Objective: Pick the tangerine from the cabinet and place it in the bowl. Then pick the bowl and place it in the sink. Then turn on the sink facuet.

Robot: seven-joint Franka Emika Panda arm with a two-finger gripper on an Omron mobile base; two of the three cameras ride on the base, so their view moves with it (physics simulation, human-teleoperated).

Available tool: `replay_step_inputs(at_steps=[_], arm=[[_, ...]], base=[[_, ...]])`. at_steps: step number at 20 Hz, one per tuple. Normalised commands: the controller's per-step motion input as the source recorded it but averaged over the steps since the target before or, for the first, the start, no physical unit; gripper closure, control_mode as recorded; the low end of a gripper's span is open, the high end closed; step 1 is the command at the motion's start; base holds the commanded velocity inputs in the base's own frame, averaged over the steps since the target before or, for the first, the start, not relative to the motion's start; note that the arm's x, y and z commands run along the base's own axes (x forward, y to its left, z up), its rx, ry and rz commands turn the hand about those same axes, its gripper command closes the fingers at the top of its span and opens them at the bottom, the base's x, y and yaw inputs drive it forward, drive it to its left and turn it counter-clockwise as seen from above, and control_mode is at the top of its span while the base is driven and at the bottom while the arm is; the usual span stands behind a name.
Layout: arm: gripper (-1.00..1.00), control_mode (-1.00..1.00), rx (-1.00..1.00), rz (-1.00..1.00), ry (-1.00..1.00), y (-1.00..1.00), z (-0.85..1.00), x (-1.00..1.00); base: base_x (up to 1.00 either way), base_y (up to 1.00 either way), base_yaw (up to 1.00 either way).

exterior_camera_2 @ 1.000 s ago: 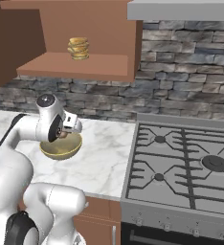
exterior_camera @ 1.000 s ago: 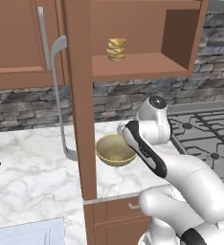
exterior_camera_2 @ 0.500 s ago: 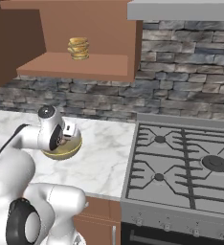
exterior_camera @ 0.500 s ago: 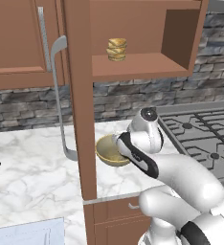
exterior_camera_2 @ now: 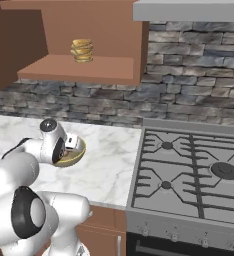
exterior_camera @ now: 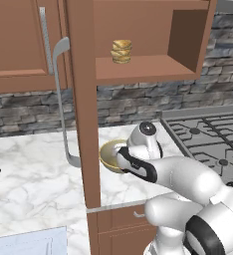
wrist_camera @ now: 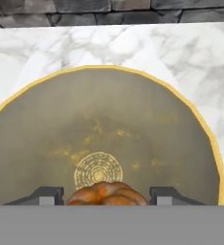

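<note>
Tangerine (wrist_camera: 107, 194) sits between the gripper (wrist_camera: 106, 195) fingertips, directly over the inside of the bowl (wrist_camera: 104, 143). Jaws are clamped on the fruit from both sides, and its top bulges up between the two dark tips. Bowl is dull gold-olive with a yellow rim and a pale ring pattern at its centre, just beyond the fruit. It stands on the white marble counter (exterior_camera: 34, 174), close to the grey stone backsplash (exterior_camera_2: 139, 107). From the left base view the white arm reaches down over the bowl (exterior_camera: 110, 155), hiding its right side; the open cabinet (exterior_camera: 83, 99) door edge cuts across in front. Stack of tan rings (exterior_camera: 121, 51) rests on the cabinet shelf above. Gas hob (exterior_camera_2: 189, 172) lies to the right, well apart from the bowl (exterior_camera_2: 71, 157).
</note>
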Motion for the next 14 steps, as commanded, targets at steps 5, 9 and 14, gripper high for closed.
replay_step_inputs(at_steps=[5,9,14], arm=[[-1.00,-1.00,0.00,0.00,0.00,0.05,-0.15,0.00],[-1.00,-1.00,0.00,0.00,-0.01,0.00,-0.02,0.00],[-1.00,-1.00,0.02,0.00,-0.08,0.00,0.19,0.00]], base=[[0.00,0.00,0.00],[0.00,0.00,0.00],[0.00,0.00,0.00]])
